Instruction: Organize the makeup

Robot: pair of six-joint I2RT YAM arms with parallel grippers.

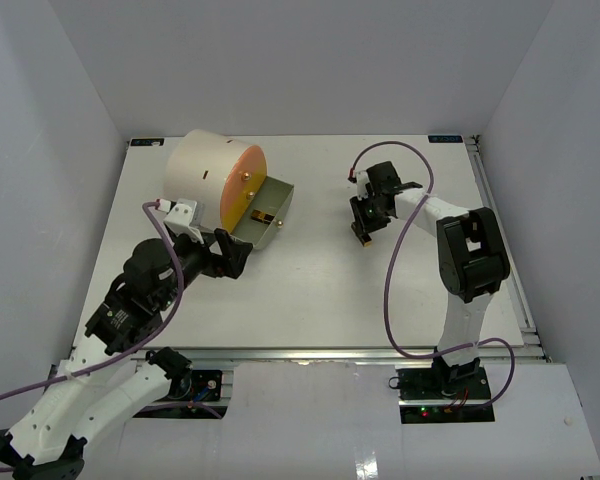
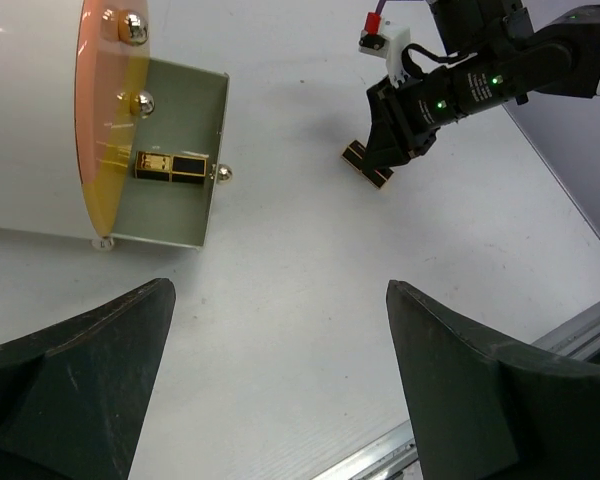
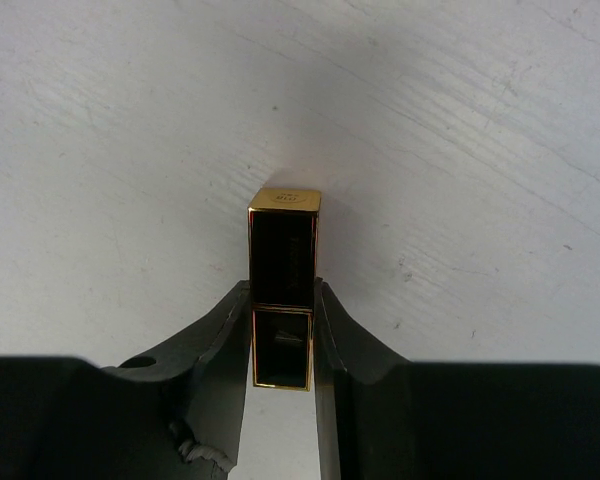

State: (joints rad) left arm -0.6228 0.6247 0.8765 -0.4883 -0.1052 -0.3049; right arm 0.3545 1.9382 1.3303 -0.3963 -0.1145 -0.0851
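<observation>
So the right jaws are pinched narrow around a gold-and-black lipstick tube (image 3: 283,250). They grip its lower half and the gold-capped end pokes out past the tips. In the top view that's a bit right of centre, in the upper part of the white worktop (image 1: 330,290). The left jaws are spread wide with nothing in them, left of centre just below the drawer. A second lipstick tube (image 2: 172,166) lies flat inside the open drawer (image 2: 170,215) of the cream cylinder (image 1: 202,168), upper left.
</observation>
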